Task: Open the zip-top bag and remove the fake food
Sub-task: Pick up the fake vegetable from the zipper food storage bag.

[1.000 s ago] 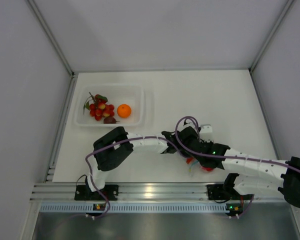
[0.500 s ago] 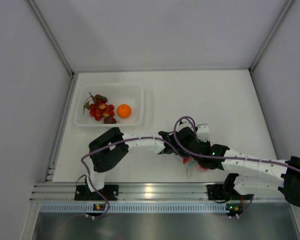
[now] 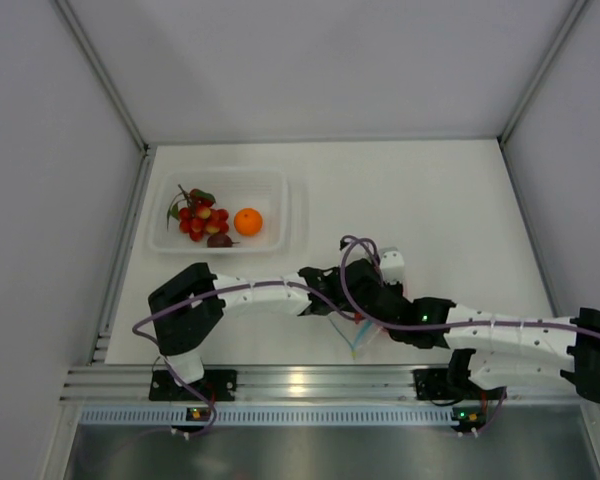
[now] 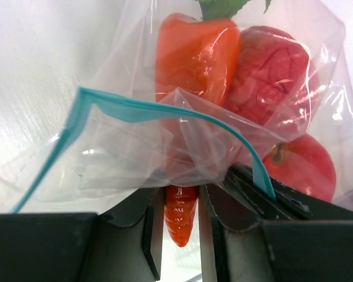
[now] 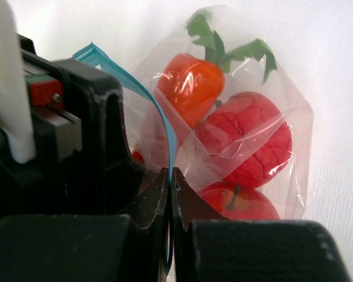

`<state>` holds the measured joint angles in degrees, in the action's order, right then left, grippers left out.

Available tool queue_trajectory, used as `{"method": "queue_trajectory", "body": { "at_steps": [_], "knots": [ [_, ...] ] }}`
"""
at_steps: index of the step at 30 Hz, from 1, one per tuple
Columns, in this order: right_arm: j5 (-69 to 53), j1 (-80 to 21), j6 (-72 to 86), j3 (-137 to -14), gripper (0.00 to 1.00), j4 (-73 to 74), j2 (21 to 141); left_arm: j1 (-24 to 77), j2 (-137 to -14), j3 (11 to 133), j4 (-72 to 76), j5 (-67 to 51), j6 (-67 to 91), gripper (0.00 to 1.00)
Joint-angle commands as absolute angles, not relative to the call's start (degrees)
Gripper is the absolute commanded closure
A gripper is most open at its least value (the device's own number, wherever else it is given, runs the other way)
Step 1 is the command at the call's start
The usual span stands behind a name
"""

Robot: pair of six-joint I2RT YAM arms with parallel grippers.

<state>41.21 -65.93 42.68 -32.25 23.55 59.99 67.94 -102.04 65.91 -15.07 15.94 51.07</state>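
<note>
The zip-top bag (image 4: 106, 164) hangs with its mouth open, the teal zip strip (image 4: 135, 111) spread apart. It holds a green-topped carrot (image 4: 191, 53) and two red round fruits (image 4: 270, 70). My left gripper (image 4: 179, 235) is shut on the carrot's tip, which pokes out of the bag mouth. My right gripper (image 5: 169, 194) is shut on one side of the zip strip (image 5: 159, 117). In the top view both grippers, left (image 3: 332, 305) and right (image 3: 365, 310), meet at the bag (image 3: 363, 338) near the table's front edge.
A rigid clear tray (image 3: 290, 215) at the back left holds a red berry cluster (image 3: 198, 218), an orange (image 3: 247, 221) and a small dark piece (image 3: 219, 240). White walls enclose the table on three sides.
Both grippers and the bag have shifted left. The left arm's elbow has swung left.
</note>
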Motion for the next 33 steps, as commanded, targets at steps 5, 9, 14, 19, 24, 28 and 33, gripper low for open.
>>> {"method": "queue_trajectory", "body": {
  "at_steps": [5,9,14,19,24,28,33],
  "knots": [
    [49.30,-68.20,32.97,-30.77,1.00,7.57,55.64,70.93,-97.65,64.07,-14.42,9.42,52.29,1.00],
    [50.27,-68.20,27.96,-26.99,1.00,1.77,52.74,68.47,-96.24,63.28,-14.06,4.76,52.03,1.00],
    [51.15,-67.68,25.23,-26.45,1.00,0.79,52.21,66.45,-95.01,64.51,-14.06,0.80,50.19,1.00],
    [49.84,-65.83,24.35,-26.45,1.00,2.45,50.72,66.36,-93.17,63.02,-14.24,1.05,48.34,1.00],
    [49.57,-64.51,22.77,-27.42,1.00,4.13,50.45,65.92,-91.93,60.39,-15.55,0.70,47.38,1.00],
    [47.73,-64.51,20.31,-28.47,1.00,4.22,51.93,65.66,-91.41,57.67,-16.08,2.89,47.81,1.00],
    [49.30,-64.42,19.95,-29.61,1.00,6.49,54.40,65.13,-87.63,55.02,-16.43,5.80,48.16,1.00]
  ]
}}
